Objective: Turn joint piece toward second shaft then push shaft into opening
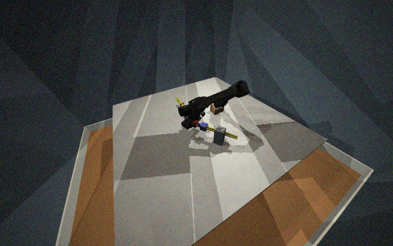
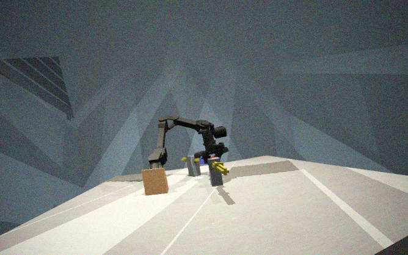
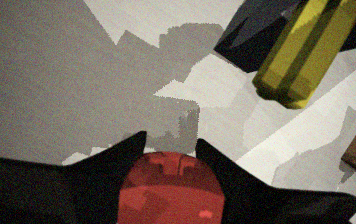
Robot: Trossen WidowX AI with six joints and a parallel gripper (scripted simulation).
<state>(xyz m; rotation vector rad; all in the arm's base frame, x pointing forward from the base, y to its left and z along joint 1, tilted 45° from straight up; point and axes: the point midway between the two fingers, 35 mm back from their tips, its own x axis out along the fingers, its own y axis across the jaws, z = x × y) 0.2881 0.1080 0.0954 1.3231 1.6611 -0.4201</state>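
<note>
A pale grey tabletop (image 1: 165, 188), crossed by thin white lines and angular shadows, is lying over an orange-brown floor with a light rim, and faceted blue-grey walls are enclosing the room. Near the tabletop's far edge, the claw (image 3: 170, 145) is gripping the red joint piece (image 3: 171, 187). Just beside it, a blue part (image 1: 203, 126) is sitting on the yellow shaft (image 1: 227, 133) passing through a grey block (image 1: 219, 136).
</note>
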